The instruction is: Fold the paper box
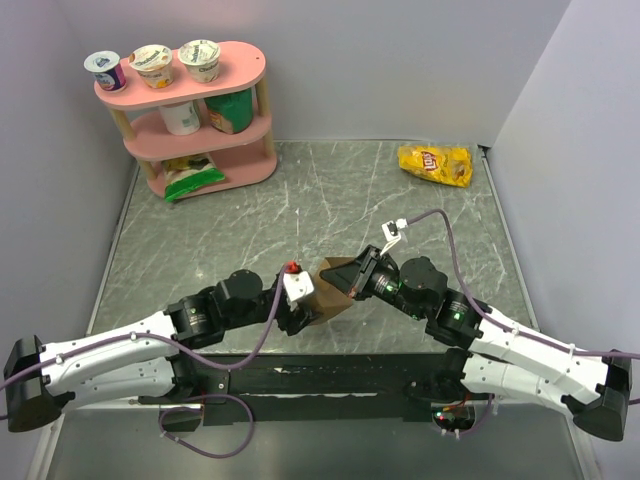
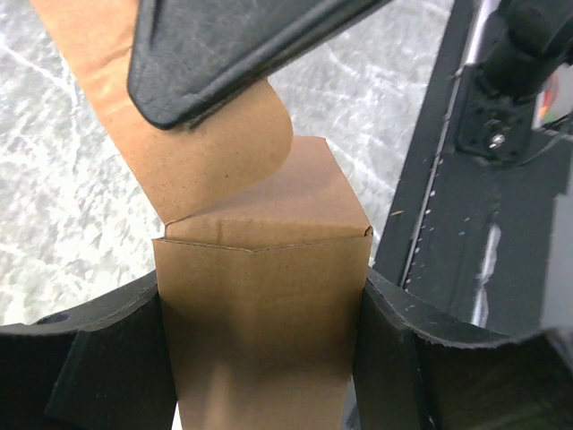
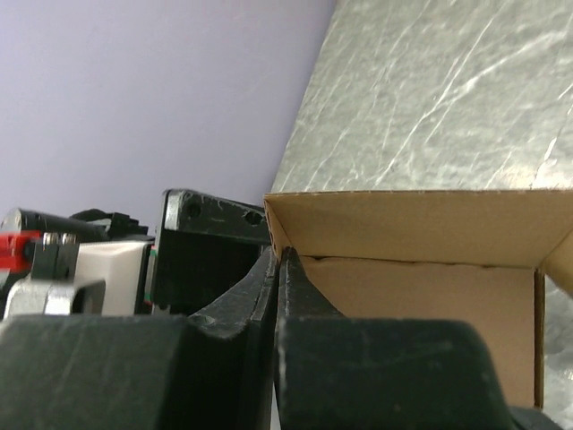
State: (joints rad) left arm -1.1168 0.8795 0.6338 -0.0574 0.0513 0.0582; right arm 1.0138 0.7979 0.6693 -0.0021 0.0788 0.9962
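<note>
There is one paper box [image 1: 335,288], of plain brown cardboard. It is at the near middle of the table [image 1: 250,220], between the two grippers, and it is already raised into a squarish shape. One rounded flap [image 2: 206,152] stands out from its open end and is not tucked in.

The left gripper [image 1: 308,303] holds the box by two opposite walls. Its two fingers [image 2: 98,358] are about half apart and press flat on the cardboard on each side.

The right gripper [image 1: 357,272] comes from the other side and its fingers [image 3: 313,358] are pressed fully together. They seem to pinch the thin cardboard at the edge of the opening, but the contact itself is hidden, so I cannot be sure. In the left wrist view one black finger of this gripper lies over the flap and covers its upper part. In the top view both wrists hide much of the box.

Well apart, at the far left corner, stands one pink shelf [image 1: 255,70] with three levels:
- Top: three cups [image 1: 151,62].
- Middle: one white cup [image 1: 181,116] and one green tub [image 1: 231,110].
- Bottom: one green bag [image 1: 190,178].

One yellow chip bag [image 1: 435,163] lies at the far right.
</note>
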